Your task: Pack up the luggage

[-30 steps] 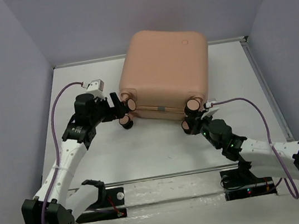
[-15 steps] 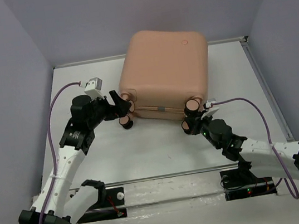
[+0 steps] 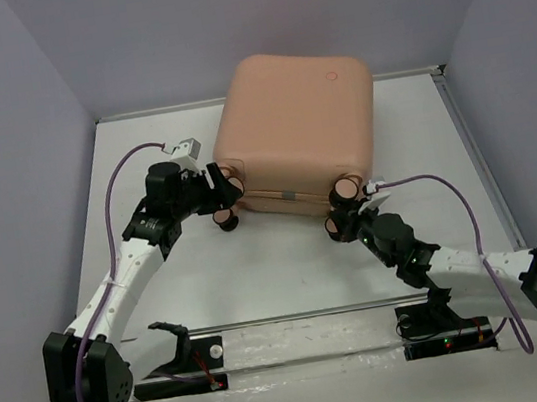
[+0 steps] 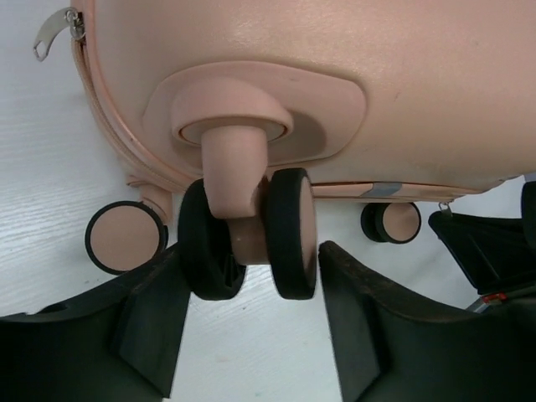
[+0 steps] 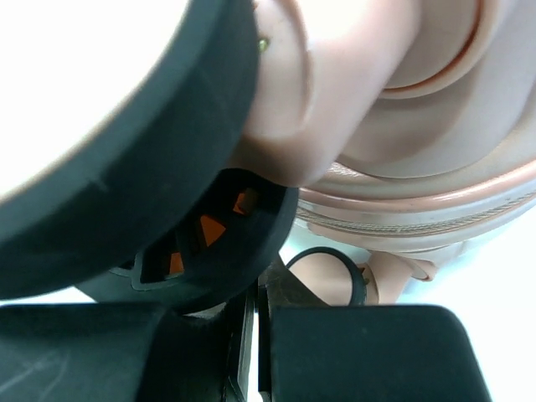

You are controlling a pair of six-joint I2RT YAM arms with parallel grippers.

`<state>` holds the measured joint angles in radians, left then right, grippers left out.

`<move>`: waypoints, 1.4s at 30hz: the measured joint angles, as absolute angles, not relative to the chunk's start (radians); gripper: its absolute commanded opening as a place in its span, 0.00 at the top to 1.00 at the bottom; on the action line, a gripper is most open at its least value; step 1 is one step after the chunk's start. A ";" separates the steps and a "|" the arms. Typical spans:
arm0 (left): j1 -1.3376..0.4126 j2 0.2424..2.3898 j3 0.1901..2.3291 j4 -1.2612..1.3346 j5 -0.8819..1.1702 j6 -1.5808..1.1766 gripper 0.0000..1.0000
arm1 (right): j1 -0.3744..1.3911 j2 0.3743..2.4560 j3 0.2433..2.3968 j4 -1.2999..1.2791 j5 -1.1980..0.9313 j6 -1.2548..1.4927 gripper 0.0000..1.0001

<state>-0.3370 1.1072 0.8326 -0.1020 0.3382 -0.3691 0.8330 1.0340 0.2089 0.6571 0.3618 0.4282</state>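
Standing wide apart, the fingers of the left gripper have a black double wheel between them. The left arm reaches in low from the near left corner. The right gripper has its fingers almost pressed together, just under a second wheel. Both wheels belong to the pink luggage, lying shut by the far edge of the table.

Worktop: white and flat, enclosed by grey walls at 9, 12 and 3 o'clock. The luggage lies closed on it toward 12 o'clock, broad shell face up, with its caster wheels facing 6 o'clock. Two black arm mounts are fixed along the 6 o'clock edge.
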 measured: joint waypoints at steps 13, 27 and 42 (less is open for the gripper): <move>-0.352 1.143 0.856 -0.109 0.269 -0.377 0.94 | 0.916 1.171 0.292 0.695 0.443 0.419 0.93; -0.511 1.034 0.822 -0.140 0.157 -0.541 0.94 | 1.095 1.845 0.928 0.748 0.462 0.355 0.93; -0.566 0.825 0.618 -0.049 0.280 -0.720 0.94 | 1.123 1.639 0.622 0.902 0.316 0.456 0.93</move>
